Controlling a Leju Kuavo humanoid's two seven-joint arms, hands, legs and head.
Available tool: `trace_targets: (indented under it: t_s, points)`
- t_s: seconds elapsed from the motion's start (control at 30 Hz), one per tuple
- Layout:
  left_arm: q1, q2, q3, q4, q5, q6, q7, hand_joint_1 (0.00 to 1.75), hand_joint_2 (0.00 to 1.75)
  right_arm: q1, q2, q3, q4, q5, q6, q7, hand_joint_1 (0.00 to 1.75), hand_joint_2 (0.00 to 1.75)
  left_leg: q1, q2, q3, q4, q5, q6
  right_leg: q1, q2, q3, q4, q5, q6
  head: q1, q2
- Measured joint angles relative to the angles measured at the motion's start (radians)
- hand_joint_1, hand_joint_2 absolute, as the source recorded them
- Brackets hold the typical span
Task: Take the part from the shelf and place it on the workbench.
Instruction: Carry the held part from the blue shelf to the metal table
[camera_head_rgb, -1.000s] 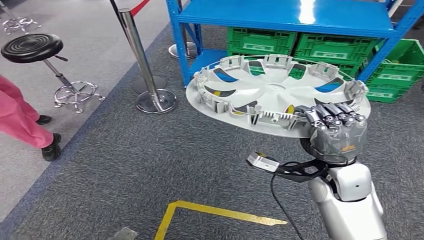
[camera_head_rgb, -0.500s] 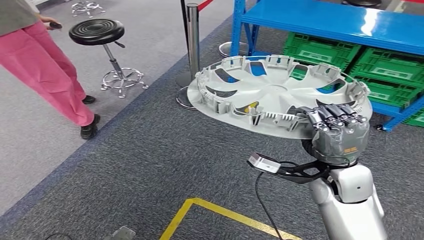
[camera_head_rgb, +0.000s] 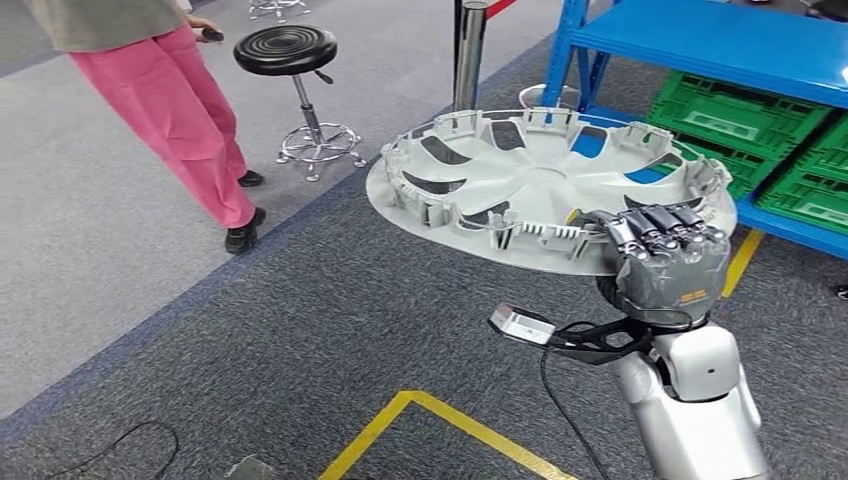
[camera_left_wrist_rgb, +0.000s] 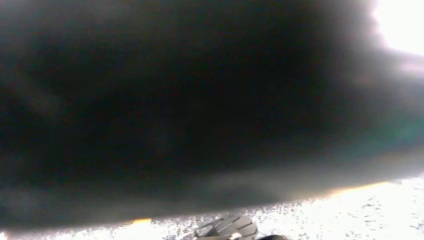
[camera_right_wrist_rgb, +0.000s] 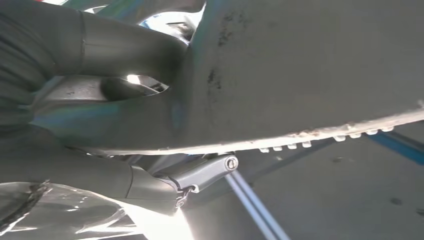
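Observation:
A large grey wheel cover (camera_head_rgb: 530, 195), the part, is held roughly level above the carpet with its ribbed inner side up. My right hand (camera_head_rgb: 665, 260) grips its near right rim, fingers curled over the edge. In the right wrist view the cover's underside (camera_right_wrist_rgb: 310, 65) sits close against my right hand's thumb (camera_right_wrist_rgb: 115, 45). The left wrist view is mostly dark and blurred. The blue shelf (camera_head_rgb: 720, 40) stands behind the cover at the upper right.
A person in pink trousers (camera_head_rgb: 170, 110) stands at the upper left beside a black stool (camera_head_rgb: 290, 55). A steel barrier post (camera_head_rgb: 468, 50) rises near the shelf. Green crates (camera_head_rgb: 740, 110) sit under the shelf. Yellow floor tape (camera_head_rgb: 440, 420) marks the grey carpet.
The whole view has swung left: shelf and crates slid right, the person and stool came further into view. My right hand keeps the same grip on the wheel cover.

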Motion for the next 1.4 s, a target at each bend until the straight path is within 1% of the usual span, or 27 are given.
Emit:
trace_targets:
  t_s: [0.03, 0.1, 0.17, 0.23, 0.3, 0.37, 0.4, 0.43, 0.47, 0.53, 0.6, 0.67, 0.7, 0.77, 0.8, 0.83, 0.87, 0.9, 0.93, 1.03, 1.1, 1.17, 1.2, 1.27, 1.33, 1.37, 1.4]
  points:
    - [-0.001, 0.001, 0.000, 0.000, -0.001, 0.000, 0.000, 0.00, 0.00, -0.001, 0.001, -0.002, -0.001, 0.000, 0.000, -0.003, 1.75, 1.75, -0.006, 0.020, 0.030, -0.059, 0.017, 0.007, 0.003, -0.010, 0.003, 0.000, -0.003, 0.003, 0.000, 0.000]
    - [-0.004, 0.002, -0.001, 0.000, -0.002, -0.001, 0.000, 0.00, 0.00, -0.002, 0.004, -0.005, -0.003, 0.000, 0.000, -0.011, 1.75, 1.75, -0.018, 0.041, 0.052, -0.110, 0.019, 0.019, 0.008, -0.032, 0.005, 0.000, -0.008, 0.011, 0.001, 0.000]
    - [-0.002, 0.003, -0.002, 0.000, -0.003, -0.001, 0.000, 0.00, 0.00, -0.002, 0.008, -0.007, -0.005, 0.000, 0.000, -0.017, 1.75, 1.75, -0.017, 0.021, 0.050, -0.118, 0.020, 0.028, 0.009, -0.047, 0.006, -0.003, -0.014, 0.021, 0.003, 0.000]
    - [-0.001, 0.003, -0.004, 0.001, -0.004, -0.001, -0.001, 0.00, 0.00, -0.002, 0.010, -0.010, -0.006, 0.000, 0.000, -0.020, 1.75, 1.75, -0.011, -0.002, 0.054, -0.128, 0.025, 0.040, 0.005, -0.006, -0.008, 0.029, -0.040, 0.028, 0.005, 0.000]
    - [-0.004, 0.003, -0.007, 0.002, -0.004, -0.001, -0.001, 0.00, 0.00, -0.002, 0.011, -0.013, -0.008, -0.001, 0.000, -0.021, 1.75, 1.75, -0.008, -0.026, 0.055, -0.132, 0.028, 0.048, 0.002, 0.052, -0.062, 0.143, -0.096, 0.030, 0.009, 0.000]
    - [-0.006, 0.003, -0.010, 0.002, -0.004, -0.001, -0.001, 0.00, 0.00, 0.001, 0.011, -0.015, -0.008, -0.001, 0.000, -0.021, 1.75, 1.75, -0.009, -0.054, 0.055, -0.131, 0.028, 0.050, 0.003, 0.069, -0.131, 0.267, -0.133, 0.032, 0.011, 0.000]
    - [-0.006, 0.003, -0.011, 0.002, -0.004, -0.002, -0.001, 0.00, 0.00, 0.002, 0.011, -0.015, -0.008, -0.001, 0.000, -0.021, 1.75, 1.75, -0.009, -0.068, 0.056, -0.130, 0.028, 0.050, 0.004, 0.071, -0.148, 0.286, -0.125, 0.033, 0.011, 0.000]
    - [-0.005, 0.003, -0.013, 0.002, -0.004, -0.002, -0.001, 0.00, 0.00, 0.003, 0.011, -0.015, -0.008, -0.001, 0.000, -0.022, 1.75, 1.75, -0.008, -0.083, 0.056, -0.128, 0.027, 0.050, 0.003, 0.073, -0.146, 0.264, -0.097, 0.033, 0.011, 0.000]
    - [-0.005, 0.003, -0.014, 0.003, -0.004, -0.002, -0.001, 0.00, 0.00, 0.003, 0.011, -0.015, -0.008, -0.001, 0.000, -0.022, 1.75, 1.75, -0.007, -0.098, 0.057, -0.126, 0.026, 0.049, 0.001, 0.079, -0.125, 0.205, -0.054, 0.033, 0.011, 0.000]
    - [-0.006, 0.003, -0.016, 0.003, -0.004, -0.002, -0.001, 0.00, 0.00, 0.002, 0.011, -0.016, -0.008, -0.001, 0.000, -0.024, 1.75, 1.75, -0.006, -0.125, 0.053, -0.118, 0.024, 0.042, -0.007, 0.126, -0.070, 0.074, 0.008, 0.034, 0.011, 0.000]
    - [-0.006, 0.003, -0.016, 0.003, -0.004, -0.002, -0.001, 0.00, 0.00, 0.003, 0.012, -0.017, -0.009, 0.000, 0.000, -0.028, 1.75, 1.75, -0.003, -0.149, 0.041, -0.112, 0.027, 0.030, -0.012, 0.163, -0.043, 0.017, 0.019, 0.032, 0.011, 0.000]
    - [-0.003, 0.006, -0.017, 0.004, -0.004, -0.002, -0.001, 0.00, 0.00, 0.003, 0.015, -0.019, -0.010, 0.000, 0.000, -0.032, 1.75, 1.75, 0.001, -0.173, 0.032, -0.113, 0.032, 0.017, -0.010, 0.147, -0.039, 0.011, 0.020, 0.023, 0.011, 0.000]
    - [0.000, 0.006, -0.017, 0.005, -0.004, -0.002, -0.001, 0.00, 0.00, 0.003, 0.017, -0.020, -0.011, 0.000, 0.000, -0.033, 1.75, 1.75, 0.001, -0.166, 0.029, -0.108, 0.029, 0.011, -0.011, 0.134, -0.035, 0.008, 0.022, 0.017, 0.009, 0.000]
    - [0.000, 0.007, -0.018, 0.006, -0.005, -0.003, -0.002, 0.00, 0.00, 0.002, 0.022, -0.022, -0.012, 0.000, 0.000, -0.034, 1.75, 1.75, -0.001, -0.114, 0.004, -0.053, -0.004, 0.000, -0.012, 0.105, -0.026, 0.001, 0.023, 0.005, -0.001, 0.000]
    - [-0.001, 0.006, -0.019, 0.007, -0.005, -0.003, -0.002, 0.00, 0.00, 0.002, 0.024, -0.023, -0.013, 0.000, 0.000, -0.034, 1.75, 1.75, -0.001, -0.076, -0.023, 0.005, -0.034, -0.005, -0.009, 0.090, -0.023, 0.000, 0.021, 0.000, -0.007, 0.000]
    - [-0.003, 0.006, -0.020, 0.007, -0.005, -0.003, -0.002, 0.00, 0.00, 0.002, 0.025, -0.024, -0.014, 0.000, 0.000, -0.035, 1.75, 1.75, 0.002, -0.053, -0.056, 0.074, -0.064, -0.010, -0.007, 0.074, -0.021, 0.000, 0.019, -0.003, -0.011, 0.000]
    - [-0.004, 0.005, -0.021, 0.007, -0.006, -0.003, -0.002, 0.00, 0.00, 0.002, 0.026, -0.024, -0.014, 0.000, 0.000, -0.036, 1.75, 1.75, 0.006, -0.041, -0.084, 0.133, -0.085, -0.013, -0.005, 0.058, -0.020, 0.000, 0.017, -0.004, -0.010, 0.000]
    - [-0.003, 0.005, -0.022, 0.007, -0.006, -0.003, -0.002, 0.00, 0.00, 0.003, 0.027, -0.025, -0.014, 0.000, 0.000, -0.036, 1.75, 1.75, 0.009, -0.036, -0.099, 0.164, -0.089, -0.015, -0.004, 0.044, -0.018, 0.000, 0.015, -0.004, -0.011, 0.000]
    - [-0.002, 0.004, -0.023, 0.007, -0.007, -0.004, -0.002, 0.00, 0.00, 0.003, 0.028, -0.025, -0.014, 0.000, 0.000, -0.037, 1.75, 1.75, 0.010, -0.033, -0.094, 0.156, -0.075, -0.016, -0.004, 0.030, -0.016, 0.000, 0.013, -0.003, -0.011, 0.000]
    - [-0.001, 0.006, -0.024, 0.008, -0.011, -0.004, -0.002, 0.00, 0.00, 0.002, 0.031, -0.025, -0.014, 0.000, 0.000, -0.037, 1.75, 1.75, 0.005, 0.004, 0.009, -0.033, 0.011, -0.007, -0.001, -0.006, -0.004, 0.000, 0.003, 0.006, -0.011, 0.000]
    - [-0.003, 0.006, -0.025, 0.008, -0.013, -0.004, -0.002, 0.00, 0.00, 0.000, 0.032, -0.025, -0.015, 0.000, 0.000, -0.038, 1.75, 1.75, -0.005, 0.025, 0.045, -0.104, 0.021, 0.007, 0.003, -0.025, 0.001, 0.000, -0.003, 0.016, -0.010, 0.000]
    - [-0.002, 0.008, -0.025, 0.008, -0.014, -0.004, -0.003, 0.00, 0.00, 0.000, 0.033, -0.026, -0.016, 0.000, 0.000, -0.038, 1.75, 1.75, -0.010, 0.011, 0.043, -0.111, 0.018, 0.022, 0.005, -0.044, 0.005, -0.006, -0.006, 0.027, -0.010, 0.000]
    - [0.000, 0.009, -0.025, 0.008, -0.014, -0.004, -0.003, 0.00, 0.00, -0.001, 0.034, -0.026, -0.016, 0.000, 0.000, -0.038, 1.75, 1.75, -0.009, 0.001, 0.045, -0.116, 0.020, 0.028, 0.004, -0.039, 0.005, -0.005, -0.011, 0.032, -0.009, 0.000]
    - [0.001, 0.009, -0.026, 0.008, -0.014, -0.004, -0.003, 0.00, 0.00, -0.001, 0.036, -0.027, -0.017, 0.000, 0.000, -0.038, 1.75, 1.75, -0.003, -0.019, 0.049, -0.126, 0.025, 0.040, 0.000, 0.008, -0.017, 0.040, -0.041, 0.039, -0.005, 0.000]
    - [-0.002, 0.010, -0.027, 0.008, -0.014, -0.003, -0.004, 0.00, 0.00, -0.001, 0.036, -0.028, -0.018, -0.001, 0.000, -0.039, 1.75, 1.75, -0.002, -0.041, 0.051, -0.128, 0.025, 0.048, -0.002, 0.060, -0.085, 0.168, -0.099, 0.040, 0.000, 0.000]
    - [-0.004, 0.010, -0.028, 0.008, -0.014, -0.004, -0.004, 0.00, 0.00, -0.001, 0.036, -0.028, -0.018, 0.000, 0.000, -0.039, 1.75, 1.75, -0.003, -0.054, 0.051, -0.127, 0.024, 0.050, -0.002, 0.068, -0.124, 0.236, -0.120, 0.040, 0.001, 0.000]
    - [-0.005, 0.010, -0.029, 0.008, -0.014, -0.004, -0.004, 0.00, 0.00, 0.000, 0.036, -0.029, -0.017, 0.000, 0.000, -0.038, 1.75, 1.75, -0.004, -0.068, 0.052, -0.127, 0.024, 0.051, -0.001, 0.071, -0.152, 0.278, -0.125, 0.040, 0.001, 0.000]
